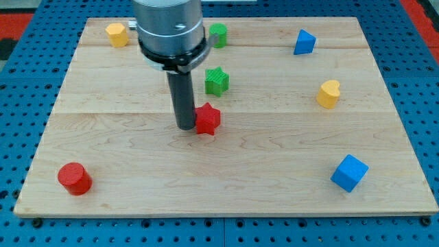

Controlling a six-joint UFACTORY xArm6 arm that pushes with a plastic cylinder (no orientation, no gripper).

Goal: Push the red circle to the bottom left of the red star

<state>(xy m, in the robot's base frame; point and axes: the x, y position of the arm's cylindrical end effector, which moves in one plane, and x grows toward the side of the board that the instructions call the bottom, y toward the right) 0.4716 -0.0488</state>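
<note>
The red circle (74, 178) lies near the board's bottom left corner. The red star (207, 119) lies near the middle of the board. My tip (186, 127) stands right at the star's left side, touching or almost touching it. The red circle is far to the left of my tip and lower in the view.
A green star (217, 81) lies just above the red star. A green block (218, 34) and a yellow block (117, 33) lie near the top edge. A blue triangle (304, 42), a yellow heart (328, 94) and a blue cube (349, 173) lie on the right. The wooden board (226, 192) rests on a blue pegboard.
</note>
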